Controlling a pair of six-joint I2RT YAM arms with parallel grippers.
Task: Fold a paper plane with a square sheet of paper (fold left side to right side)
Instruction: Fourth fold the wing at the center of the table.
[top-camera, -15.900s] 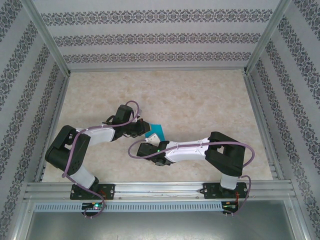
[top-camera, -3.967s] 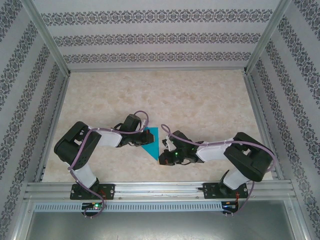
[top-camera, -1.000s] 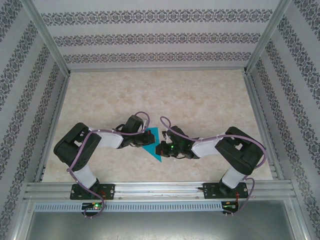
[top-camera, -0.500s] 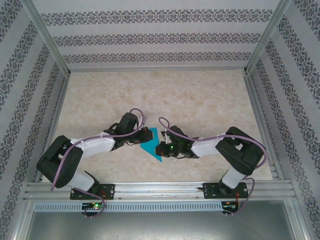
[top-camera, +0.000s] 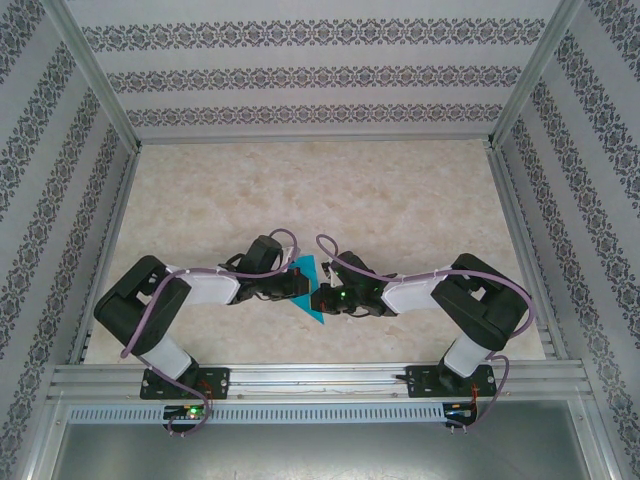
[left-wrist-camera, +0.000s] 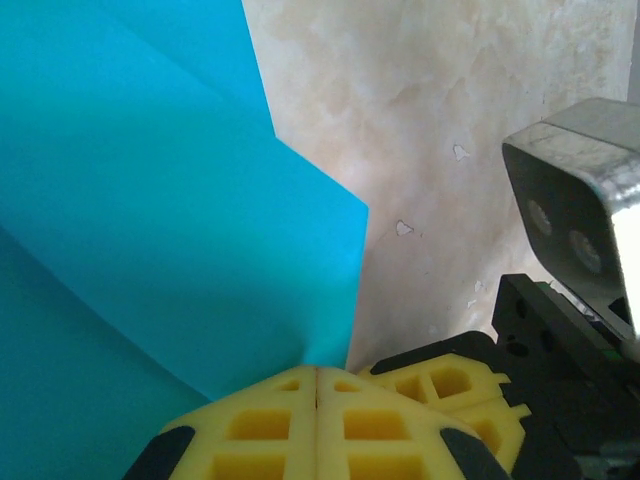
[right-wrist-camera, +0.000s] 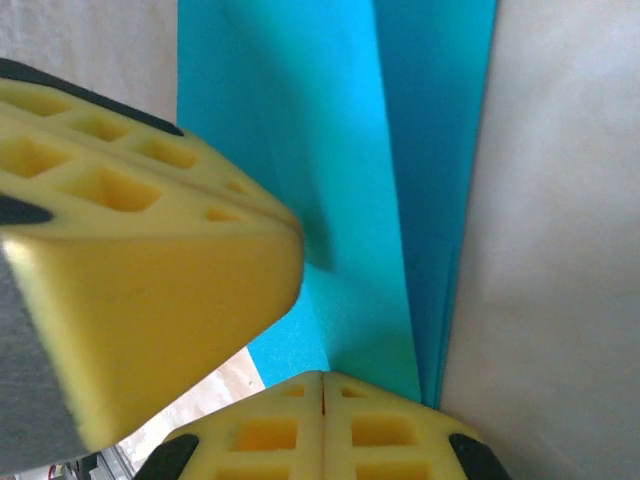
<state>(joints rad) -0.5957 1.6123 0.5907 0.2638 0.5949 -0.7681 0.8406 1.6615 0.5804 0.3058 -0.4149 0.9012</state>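
The left gripper (left-wrist-camera: 317, 388) and right gripper (right-wrist-camera: 322, 392) have their jaws clenched at the paper plane (left-wrist-camera: 150, 200). Opposing pulls could tear it or spring its creases.

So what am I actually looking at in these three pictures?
These are two robot arms bolted at the near edge of a table. The wide picture comes from a fixed camera above and behind them, with the left arm on the left and the right arm on the right. The other two pictures come from a small camera on each wrist, looking out past that arm's tip. Each arm ends in a yellow two-finger pincer. A folded turquoise paper lies on the table between them. The left pincer and the right pincer are both shut, with their tips at the paper's edge. I cannot tell whether they pinch it or just press on it.
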